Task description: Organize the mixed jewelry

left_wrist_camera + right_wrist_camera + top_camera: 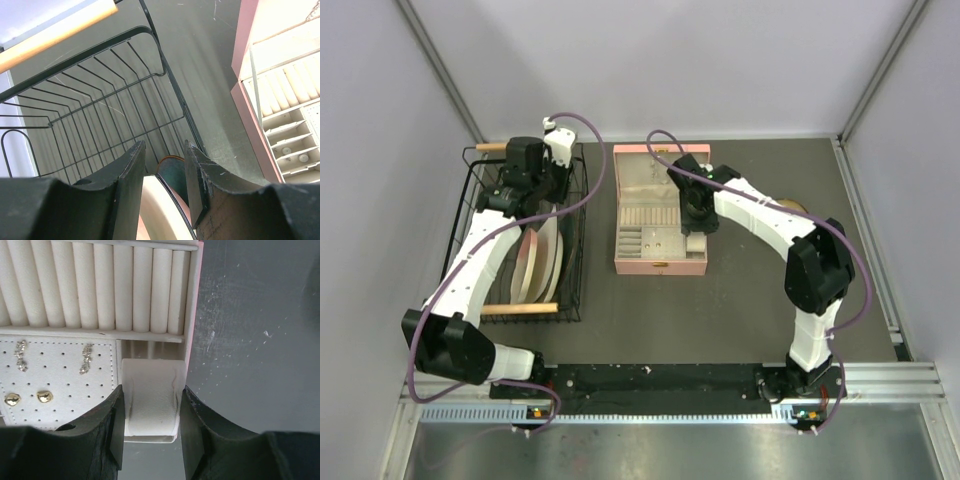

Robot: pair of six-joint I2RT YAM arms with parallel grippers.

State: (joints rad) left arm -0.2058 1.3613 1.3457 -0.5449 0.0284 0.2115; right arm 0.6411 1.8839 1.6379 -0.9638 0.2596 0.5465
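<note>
The pink jewelry box point(660, 262) lies open at mid-table. My right gripper point(695, 222) is over its right side. In the right wrist view my right gripper point(151, 390) is shut on a white cushion point(150, 412) in the box's corner compartment, a finger against each side. Beside it, a dotted pad holds two silvery dangling earrings point(86, 358) and two gold studs point(44, 396). Tiny pale beads point(286, 150) sit in small box compartments. The tangle of silvery chains is in the box's open lid. My left gripper point(162, 150) is open above the plates, holding nothing.
A black wire rack point(470, 200) with wooden handles point(525, 309) stands at the left and holds upright plates point(535, 262). A cream plate rim point(160, 205) and a teal plate point(175, 172) lie between my left fingers. A round wooden bowl point(792, 206) is partly hidden behind the right arm.
</note>
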